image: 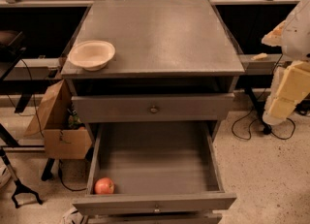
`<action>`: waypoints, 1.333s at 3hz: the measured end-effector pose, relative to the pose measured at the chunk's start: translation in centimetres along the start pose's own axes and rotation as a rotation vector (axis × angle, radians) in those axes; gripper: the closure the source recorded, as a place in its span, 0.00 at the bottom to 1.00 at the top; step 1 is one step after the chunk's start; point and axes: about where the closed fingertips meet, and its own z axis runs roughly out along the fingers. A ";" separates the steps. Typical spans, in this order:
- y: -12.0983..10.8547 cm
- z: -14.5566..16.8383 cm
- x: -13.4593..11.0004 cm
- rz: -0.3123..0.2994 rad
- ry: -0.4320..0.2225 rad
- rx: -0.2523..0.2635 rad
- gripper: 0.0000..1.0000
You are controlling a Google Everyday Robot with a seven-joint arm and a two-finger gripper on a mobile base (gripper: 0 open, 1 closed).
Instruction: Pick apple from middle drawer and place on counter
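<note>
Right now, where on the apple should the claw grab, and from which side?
Grip the apple across its round middle, coming straight down from above. It lies in the front left corner of the middle drawer, close to the front panel and left wall, so sideways approaches look blocked. The claw is up at the right, beside the counter.

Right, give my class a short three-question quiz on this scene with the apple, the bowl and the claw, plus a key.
1. Multiple choice: where in the open middle drawer does the apple lie? A: front-left corner. B: back-right corner. C: centre.
2. True or false: the cream bowl stands on the counter.
3. Fill in: the claw is near the picture's ____ edge, beside the counter and far from the apple.
Key: 1 A; 2 true; 3 right.
</note>
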 end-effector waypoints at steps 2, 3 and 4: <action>0.2 1.3 -0.9 0.001 -0.035 0.004 0.00; 2.5 6.8 -4.5 0.016 -0.141 -0.033 0.00; 6.2 13.9 -9.5 0.028 -0.229 -0.112 0.00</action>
